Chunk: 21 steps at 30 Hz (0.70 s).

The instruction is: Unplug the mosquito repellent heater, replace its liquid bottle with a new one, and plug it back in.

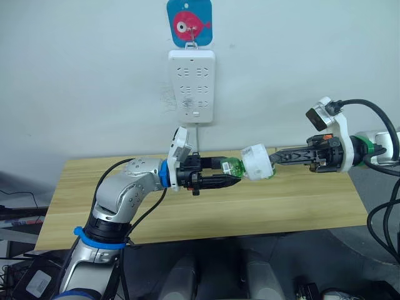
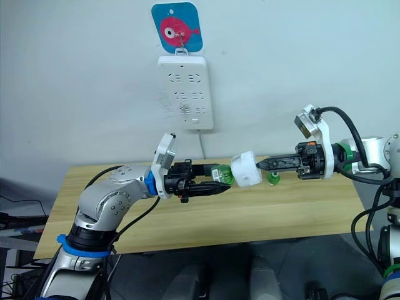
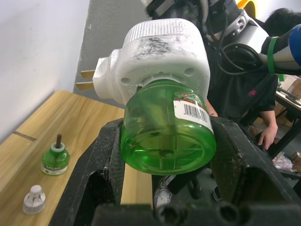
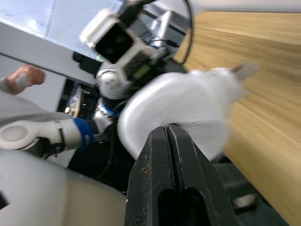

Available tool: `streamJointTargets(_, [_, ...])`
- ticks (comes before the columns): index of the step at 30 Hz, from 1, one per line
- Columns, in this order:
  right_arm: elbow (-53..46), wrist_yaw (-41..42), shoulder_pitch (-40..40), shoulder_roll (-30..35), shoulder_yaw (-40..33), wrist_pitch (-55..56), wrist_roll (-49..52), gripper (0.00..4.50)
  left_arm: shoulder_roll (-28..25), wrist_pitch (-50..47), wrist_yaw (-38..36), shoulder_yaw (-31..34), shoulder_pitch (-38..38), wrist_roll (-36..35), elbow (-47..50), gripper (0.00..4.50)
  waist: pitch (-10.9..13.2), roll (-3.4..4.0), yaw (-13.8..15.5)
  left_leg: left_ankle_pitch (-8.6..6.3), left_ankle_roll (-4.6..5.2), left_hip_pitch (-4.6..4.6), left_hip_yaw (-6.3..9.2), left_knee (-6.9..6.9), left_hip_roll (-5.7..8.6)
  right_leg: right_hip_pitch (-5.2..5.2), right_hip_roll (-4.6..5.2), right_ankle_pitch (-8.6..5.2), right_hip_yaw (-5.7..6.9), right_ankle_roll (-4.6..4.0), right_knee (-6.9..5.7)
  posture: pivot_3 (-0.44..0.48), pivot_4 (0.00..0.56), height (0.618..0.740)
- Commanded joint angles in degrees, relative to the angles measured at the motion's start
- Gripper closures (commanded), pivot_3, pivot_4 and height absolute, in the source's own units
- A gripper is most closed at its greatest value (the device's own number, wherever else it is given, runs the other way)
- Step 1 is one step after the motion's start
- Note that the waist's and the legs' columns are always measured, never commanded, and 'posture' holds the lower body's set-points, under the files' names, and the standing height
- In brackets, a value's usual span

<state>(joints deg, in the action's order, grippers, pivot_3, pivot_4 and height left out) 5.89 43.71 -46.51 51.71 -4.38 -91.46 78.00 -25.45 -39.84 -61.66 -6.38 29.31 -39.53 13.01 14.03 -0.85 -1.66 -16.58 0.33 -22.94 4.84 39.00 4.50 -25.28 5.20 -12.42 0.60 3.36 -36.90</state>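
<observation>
The white mosquito repellent heater (image 1: 257, 162) hangs in the air above the wooden table (image 1: 300, 206), with a green liquid bottle (image 1: 232, 167) screwed into its underside. My left gripper (image 1: 230, 173) is shut on that bottle (image 3: 167, 136), one finger on each side. From the right, my right gripper (image 1: 275, 160) points at the heater (image 4: 174, 108); its fingers lie pressed together and the tips touch the white shell. The heater's plug prongs (image 3: 84, 79) stick out free. A second green bottle (image 3: 55, 160) with a bare wick stands on the table.
A white power strip (image 1: 192, 85) hangs on the wall under a blue fish hook (image 1: 189, 24), its sockets bare. A small white cap (image 3: 34, 199) lies on the table near the second bottle. A person stands behind the right arm.
</observation>
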Motion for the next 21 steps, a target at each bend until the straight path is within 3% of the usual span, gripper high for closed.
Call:
streamJointTargets(1, [-0.27,3.5,-0.04,2.26,-0.62,1.06,-3.68,4.45,-0.01,0.25,-0.4,0.91,-0.01,-2.08,2.84,2.22,0.0,0.0,-0.01,0.0,0.0,0.0,-0.01,0.0,0.0,0.0,0.0,0.0,0.0,0.0,0.0,-0.094,0.244,0.74])
streamJointTargets(8, [4.33,9.6,-2.78,2.66,1.51,5.84,-12.72,4.45,-0.65,0.08,-0.34,1.02,0.09,-2.48,2.9,2.22,0.0,0.0,-0.08,0.0,0.0,0.01,-0.05,0.0,0.0,-0.01,-0.02,0.0,0.0,0.0,-0.02,-0.093,0.241,0.74])
streamJointTargets(17, [3.67,2.66,-2.73,-11.37,-1.09,8.61,-17.41,4.45,-0.08,-1.13,-0.09,0.56,1.42,-3.29,2.67,2.22,0.0,0.0,-0.21,0.01,-0.02,0.01,-0.05,-0.02,-0.02,-0.06,-0.01,0.0,-0.01,0.0,-0.05,-0.099,0.245,0.74])
streamJointTargets(21, [-1.18,1.35,0.61,-13.65,-2.64,4.2,-14.74,4.45,-0.01,-0.84,0.66,1.3,2.33,-2.99,1.68,2.22,0.0,0.0,0.16,0.01,-0.02,-0.01,0.09,0.0,0.04,-0.04,0.03,0.01,0.01,0.0,-0.04,-0.097,0.249,0.74])
